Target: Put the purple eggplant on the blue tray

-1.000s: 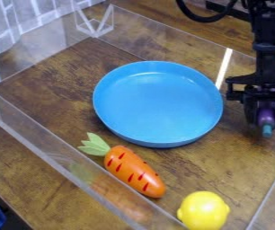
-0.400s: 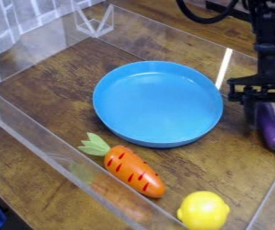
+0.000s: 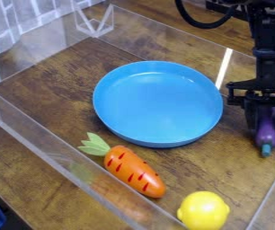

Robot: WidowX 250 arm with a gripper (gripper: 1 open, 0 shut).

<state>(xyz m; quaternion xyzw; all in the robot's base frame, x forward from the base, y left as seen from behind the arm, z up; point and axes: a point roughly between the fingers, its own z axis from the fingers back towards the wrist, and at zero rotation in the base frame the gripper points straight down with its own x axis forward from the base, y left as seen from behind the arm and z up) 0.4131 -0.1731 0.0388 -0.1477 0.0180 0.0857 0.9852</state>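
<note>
Wooden table (image 3: 56, 99): clear plastic wall (image 3: 32, 135) around work area.
Blue tray (image 3: 158, 103): centre, holds nothing.
Gripper (image 3: 265, 124): right of tray, pointing down, clenched on purple eggplant (image 3: 266, 135); eggplant hangs teal tip downward, beside tray rim.
Orange carrot (image 3: 130, 169): front of tray, green leaves near rim.
Yellow lemon (image 3: 204, 211): front edge.

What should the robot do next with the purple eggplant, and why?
Probably lift it a little. The gripper looks shut on the purple eggplant, which hangs low by the wooden table, to the right of the blue tray. The tray has a raised rim, so the eggplant likely needs to go up before it swings left over the empty dish.
</note>
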